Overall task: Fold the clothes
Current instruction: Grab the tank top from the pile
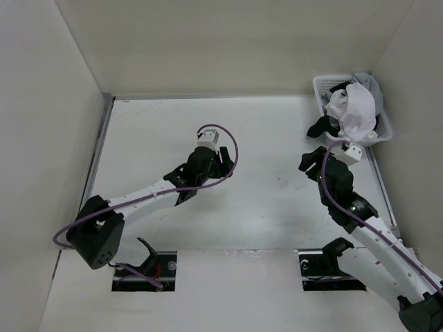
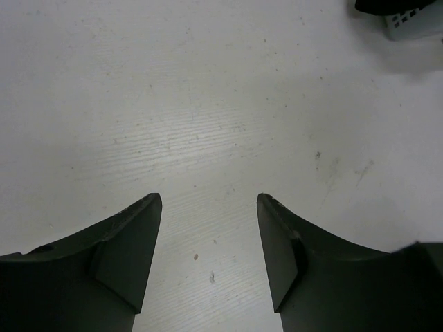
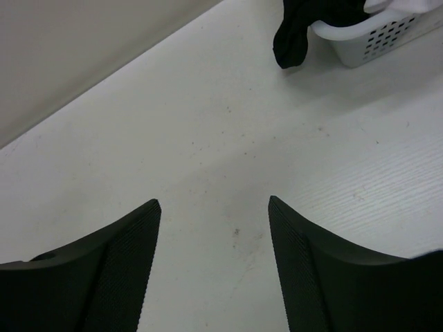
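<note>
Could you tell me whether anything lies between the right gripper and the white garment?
Yes. The white garment sits in the basket, and a black garment drapes over the rim on the side facing the open right gripper.

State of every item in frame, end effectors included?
white garment: crumpled on top of the pile in the basket, not yet folded
black garment: draped over the basket's rim, hanging outside
grey garment: bunched at the basket's far side
laundry basket: upright, full
left end effector: open, empty
right end effector: open, empty, short of the basket
</note>
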